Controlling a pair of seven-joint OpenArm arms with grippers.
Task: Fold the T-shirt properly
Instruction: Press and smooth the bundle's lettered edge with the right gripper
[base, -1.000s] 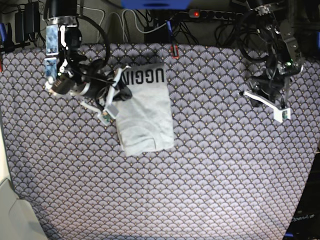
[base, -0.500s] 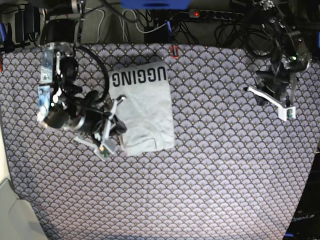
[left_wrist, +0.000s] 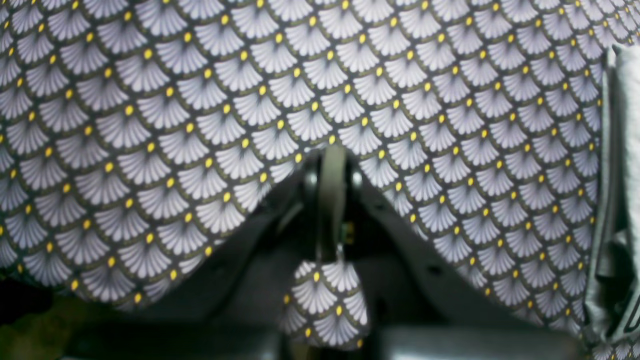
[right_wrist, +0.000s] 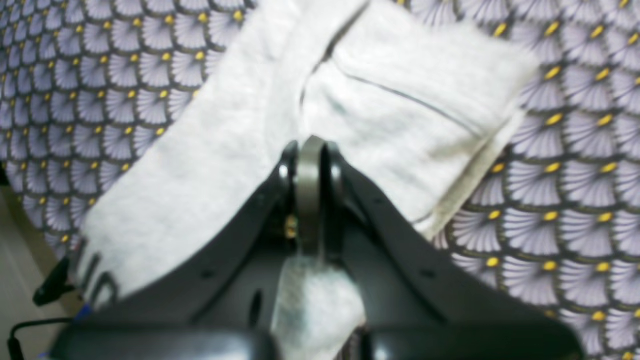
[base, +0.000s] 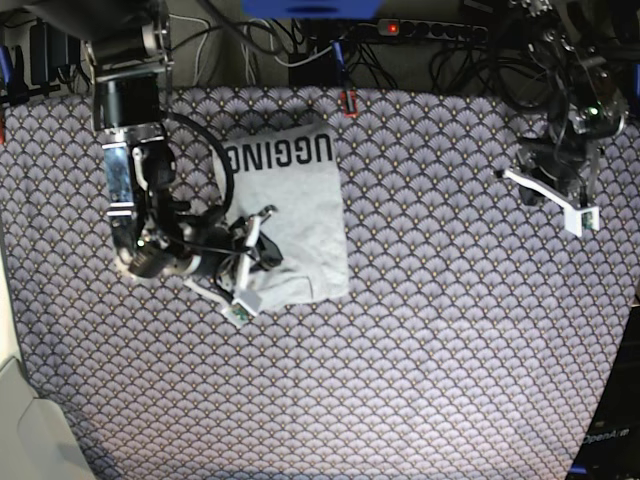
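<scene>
The light grey T-shirt (base: 300, 200) lies folded into a tall rectangle on the patterned cloth, its black lettering along the far edge. My right gripper (base: 268, 255) is at the shirt's near-left corner. In the right wrist view its fingers are shut, the right gripper (right_wrist: 310, 145) over the T-shirt (right_wrist: 425, 100), with no fabric visibly pinched between them. My left gripper (base: 535, 185) hangs far to the right, well away from the shirt. In the left wrist view the left gripper (left_wrist: 332, 155) is shut and empty above the cloth.
The purple-grey fan-scale cloth (base: 450, 330) covers the whole table. Cables and a power strip (base: 430, 28) run along the far edge. A small red clip (base: 349, 103) sits at the cloth's far edge. A blurred grey shape (left_wrist: 625, 150) shows at the left wrist view's right border.
My right gripper has travelled from near the middle of the shirt's left edge to the near-left corner. The lettering's last letter became visible. The left arm drifted slightly right and back.
</scene>
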